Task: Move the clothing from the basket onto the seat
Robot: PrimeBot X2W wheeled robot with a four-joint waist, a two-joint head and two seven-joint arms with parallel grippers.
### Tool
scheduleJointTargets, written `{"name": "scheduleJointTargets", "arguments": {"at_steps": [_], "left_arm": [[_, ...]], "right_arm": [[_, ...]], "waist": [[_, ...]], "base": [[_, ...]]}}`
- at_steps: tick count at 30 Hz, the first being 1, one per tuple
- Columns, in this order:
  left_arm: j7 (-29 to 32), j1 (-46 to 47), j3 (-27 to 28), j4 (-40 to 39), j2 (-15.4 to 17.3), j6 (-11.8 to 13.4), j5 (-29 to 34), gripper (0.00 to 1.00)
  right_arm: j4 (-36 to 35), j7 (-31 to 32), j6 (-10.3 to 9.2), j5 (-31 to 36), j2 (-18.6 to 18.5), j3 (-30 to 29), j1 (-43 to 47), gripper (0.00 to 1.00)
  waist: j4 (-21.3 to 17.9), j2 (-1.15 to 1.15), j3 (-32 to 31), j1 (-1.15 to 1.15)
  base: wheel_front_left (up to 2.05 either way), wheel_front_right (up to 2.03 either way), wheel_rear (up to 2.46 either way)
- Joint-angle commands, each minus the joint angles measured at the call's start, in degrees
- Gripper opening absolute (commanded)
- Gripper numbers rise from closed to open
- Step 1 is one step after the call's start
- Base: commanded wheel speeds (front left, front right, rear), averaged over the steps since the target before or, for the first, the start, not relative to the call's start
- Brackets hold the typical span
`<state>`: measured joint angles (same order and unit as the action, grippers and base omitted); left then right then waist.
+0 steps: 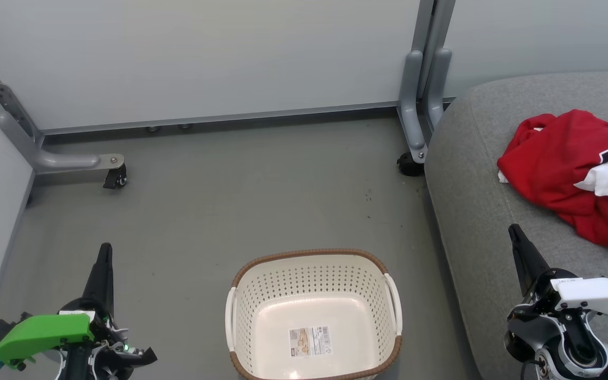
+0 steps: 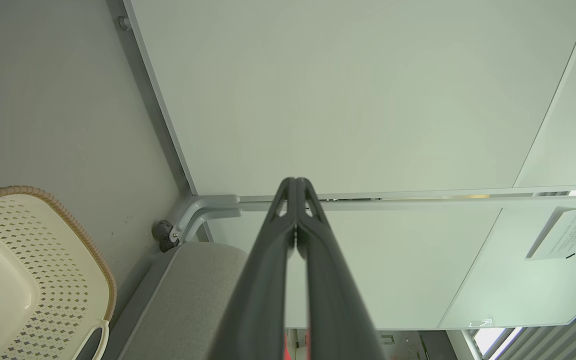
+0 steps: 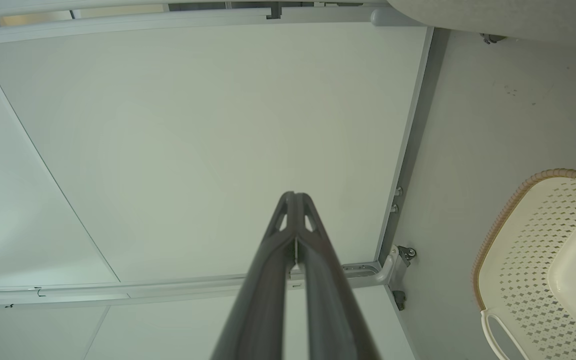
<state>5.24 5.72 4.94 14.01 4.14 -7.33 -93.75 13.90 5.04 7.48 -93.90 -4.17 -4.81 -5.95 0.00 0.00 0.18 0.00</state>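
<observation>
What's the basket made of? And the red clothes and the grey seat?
The basket looks like smooth, slightly shiny cream plastic punched with small holes; its brown rim looks woven but may be moulded plastic. The clothes look like soft cloth: they crumple into folds. The seat looks like matte grey woven fabric over padding, going by its rounded edge.

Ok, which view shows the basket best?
The head view: it takes in nearly the whole basket from above, empty, label on its base. The left and right wrist views each catch one cropped end of it.
</observation>
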Motion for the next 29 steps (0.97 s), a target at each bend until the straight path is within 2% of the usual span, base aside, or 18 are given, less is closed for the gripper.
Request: {"name": "scheduleJointTargets", "arguments": {"at_steps": [1,29], "left_arm": [[0.2,0.9,0.1,0.1,-0.2,-0.3,0.1,0.00],[0.6,0.9,0.6,0.1,-0.4,-0.3,0.5,0.00]], "right_arm": [[0.1,0.4,0.02,0.2,0.1,-0.2,-0.3,0.00],[0.2,0.8,0.02,0.7,0.5,-0.7,-0.4,0.00]], "waist": [[0.0,0.00,0.0,0.00],[0.0,0.00,0.0,0.00]], "base": [[0.00,0.00,0.00],[0.00,0.00,0.00]]}}
